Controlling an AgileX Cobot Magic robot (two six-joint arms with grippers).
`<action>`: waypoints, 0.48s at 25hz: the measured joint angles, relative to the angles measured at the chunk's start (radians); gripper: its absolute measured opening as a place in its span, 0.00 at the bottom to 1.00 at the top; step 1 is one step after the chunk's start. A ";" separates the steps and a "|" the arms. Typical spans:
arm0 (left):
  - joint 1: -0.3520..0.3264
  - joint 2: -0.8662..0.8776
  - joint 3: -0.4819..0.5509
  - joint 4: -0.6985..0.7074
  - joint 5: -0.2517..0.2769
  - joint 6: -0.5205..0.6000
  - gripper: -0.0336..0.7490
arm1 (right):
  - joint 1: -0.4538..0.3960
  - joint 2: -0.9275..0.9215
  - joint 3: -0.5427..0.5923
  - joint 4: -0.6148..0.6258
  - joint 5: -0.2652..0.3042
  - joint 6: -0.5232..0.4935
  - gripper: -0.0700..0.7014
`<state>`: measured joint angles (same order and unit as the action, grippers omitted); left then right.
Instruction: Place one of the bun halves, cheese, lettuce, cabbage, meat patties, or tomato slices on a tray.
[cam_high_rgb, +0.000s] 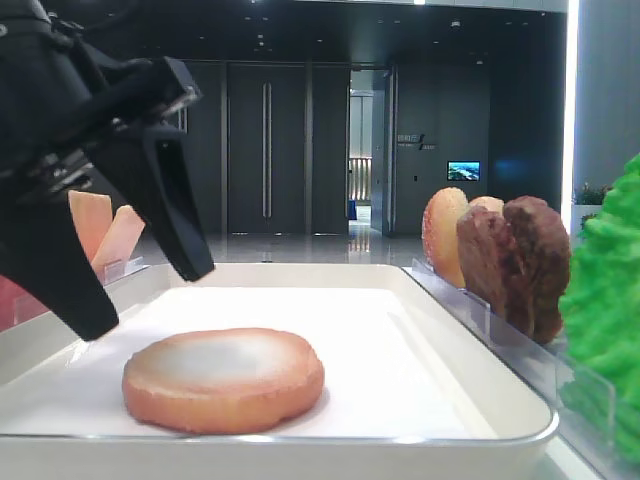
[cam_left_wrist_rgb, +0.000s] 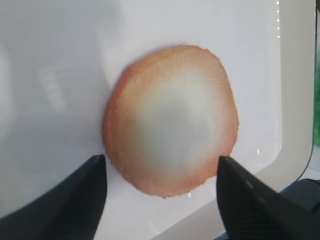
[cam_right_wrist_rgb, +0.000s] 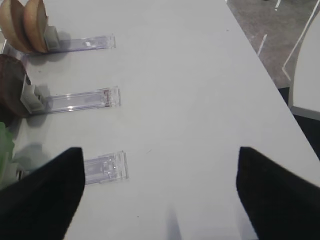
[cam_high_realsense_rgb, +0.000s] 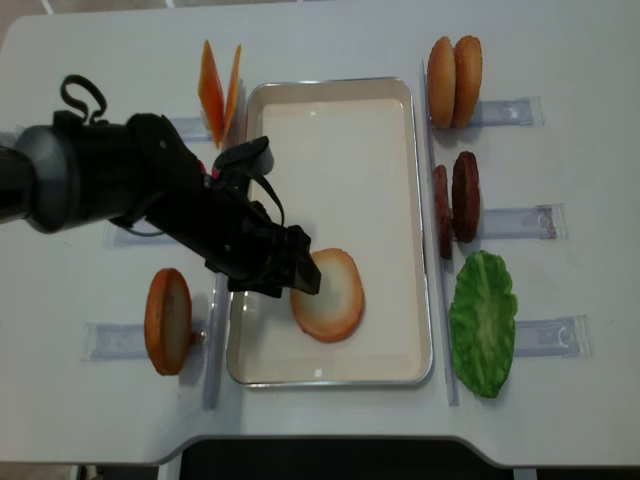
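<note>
A bun half (cam_high_realsense_rgb: 328, 294) lies flat, pale face up, on the white tray (cam_high_realsense_rgb: 340, 160), near its front. My left gripper (cam_high_realsense_rgb: 285, 275) hovers just left of and above it, open, gripping nothing. The left wrist view shows the bun half (cam_left_wrist_rgb: 170, 120) free between and beyond the spread fingers (cam_left_wrist_rgb: 75, 200). Seen from low down, the left gripper (cam_high_rgb: 148, 298) hangs above the tray's left side, with the bun half (cam_high_rgb: 222, 378) resting below. My right gripper (cam_right_wrist_rgb: 159, 165) is open and empty over bare table. The tomato slices are hidden.
Cheese (cam_high_realsense_rgb: 220, 90) stands left of the tray, and another bun half (cam_high_realsense_rgb: 167, 320) at front left. To the right stand two bun halves (cam_high_realsense_rgb: 455, 80), meat patties (cam_high_realsense_rgb: 455, 205) and lettuce (cam_high_realsense_rgb: 483, 320). Clear holders (cam_right_wrist_rgb: 80, 102) lie on the table.
</note>
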<state>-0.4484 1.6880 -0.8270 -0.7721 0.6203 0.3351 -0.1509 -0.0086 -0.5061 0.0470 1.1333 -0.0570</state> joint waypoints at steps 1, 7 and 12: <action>0.008 -0.018 0.000 0.017 0.011 -0.019 0.73 | 0.000 0.000 0.000 0.000 0.000 0.000 0.85; 0.058 -0.152 -0.024 0.125 0.081 -0.097 0.74 | 0.000 0.000 0.000 0.000 0.000 0.000 0.85; 0.082 -0.222 -0.111 0.224 0.165 -0.151 0.74 | 0.000 0.000 0.000 0.000 0.000 0.000 0.85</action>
<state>-0.3662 1.4664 -0.9379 -0.5476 0.7849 0.1844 -0.1509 -0.0086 -0.5061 0.0470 1.1333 -0.0570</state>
